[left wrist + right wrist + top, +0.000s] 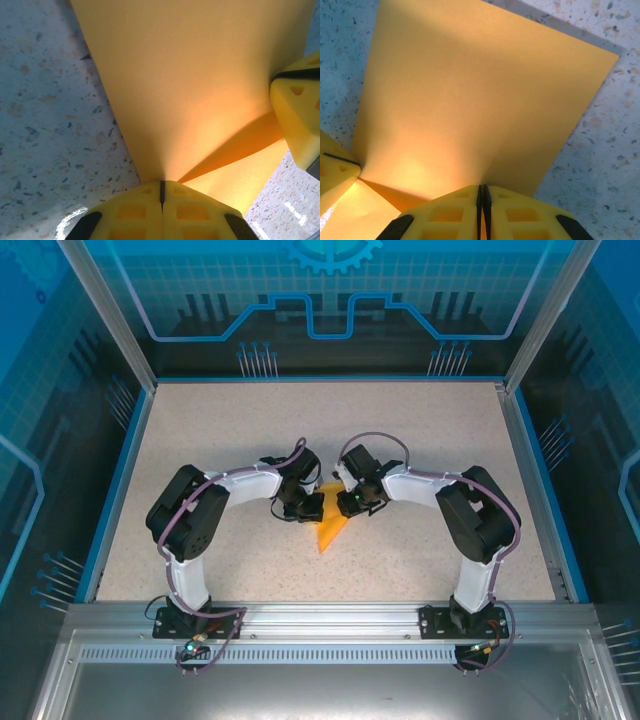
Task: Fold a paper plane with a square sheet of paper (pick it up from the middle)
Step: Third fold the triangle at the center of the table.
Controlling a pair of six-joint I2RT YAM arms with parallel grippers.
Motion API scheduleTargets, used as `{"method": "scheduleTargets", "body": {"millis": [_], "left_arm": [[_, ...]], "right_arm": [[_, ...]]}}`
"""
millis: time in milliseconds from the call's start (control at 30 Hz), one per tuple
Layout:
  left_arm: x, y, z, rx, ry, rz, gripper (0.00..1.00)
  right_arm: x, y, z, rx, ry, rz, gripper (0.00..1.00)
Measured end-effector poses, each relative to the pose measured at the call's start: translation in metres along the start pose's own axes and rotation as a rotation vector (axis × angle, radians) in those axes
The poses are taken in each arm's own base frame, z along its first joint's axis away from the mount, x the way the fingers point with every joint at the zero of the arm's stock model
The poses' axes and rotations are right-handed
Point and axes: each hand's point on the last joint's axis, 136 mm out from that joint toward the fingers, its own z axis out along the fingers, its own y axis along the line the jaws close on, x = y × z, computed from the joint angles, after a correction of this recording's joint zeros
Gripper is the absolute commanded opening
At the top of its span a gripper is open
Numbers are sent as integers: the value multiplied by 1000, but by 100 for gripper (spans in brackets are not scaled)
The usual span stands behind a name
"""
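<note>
- The paper (330, 528) was seen as plain orange, creased into a pointed shape above the tabletop (200, 430).
- The left gripper (161, 192) was pinched tight on it.
- The right gripper (482, 195) was likewise clamped on it.

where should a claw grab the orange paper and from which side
By a free edge, coming in side-on: the orange paper is thin and folded, so only an edge fits a pinch. The left claw and right claw pinch it so.

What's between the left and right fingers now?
The creased orange paper spans that gap, pinched by the left fingers and right fingers; clearest in the left wrist view.
</note>
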Motion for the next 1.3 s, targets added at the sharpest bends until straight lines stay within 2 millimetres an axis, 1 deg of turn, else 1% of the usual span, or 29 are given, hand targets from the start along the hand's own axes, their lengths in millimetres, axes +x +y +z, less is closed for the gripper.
{"method": "scheduleTargets", "body": {"millis": [467, 767, 1167, 1300], "left_arm": [[-1, -1, -2, 3, -6, 0, 5], [-5, -7, -13, 21, -36, 12, 5], [-5, -6, -13, 19, -36, 14, 5], [-5, -1, -9, 3, -30, 21, 5]], "right_arm": [[0, 0, 0, -1, -2, -7, 12], [0, 1, 0, -5, -6, -7, 12], [0, 1, 0, -6, -11, -9, 12], [0, 0, 0, -6, -11, -8, 11]]}}
